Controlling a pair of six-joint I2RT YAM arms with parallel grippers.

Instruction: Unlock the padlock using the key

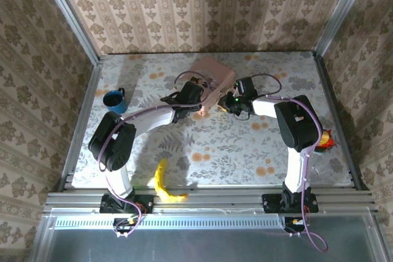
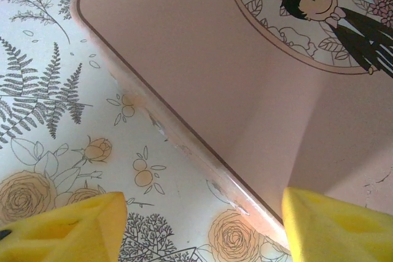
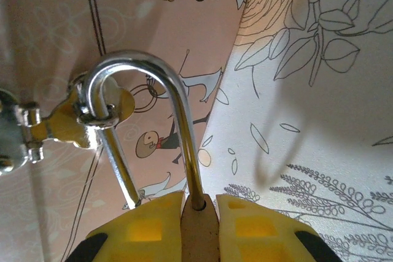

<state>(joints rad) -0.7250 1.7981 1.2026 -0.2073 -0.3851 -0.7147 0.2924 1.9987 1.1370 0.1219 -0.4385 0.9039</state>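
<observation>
Left gripper (image 2: 202, 213) is held wide, jaws astride the pink box (image 2: 245, 90) edge, nothing gripped. Padlock (image 3: 199, 231) is hung by its shackle (image 3: 132, 59) through the box hasp (image 3: 67, 121), its body pinched in the narrowed right gripper (image 3: 199, 210). One shackle leg looks free of the body. Unlocking is judged done or close, though this cannot be confirmed, and the key's whereabouts cannot be told.

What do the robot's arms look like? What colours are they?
The left arm and the right arm each have white tube-like links between chunky black joints, and they stand on black bases. A thin purple cable loops along each one. The jaws are bright yellow blocks with black patches. A tiny green light glows near the right wrist.
</observation>
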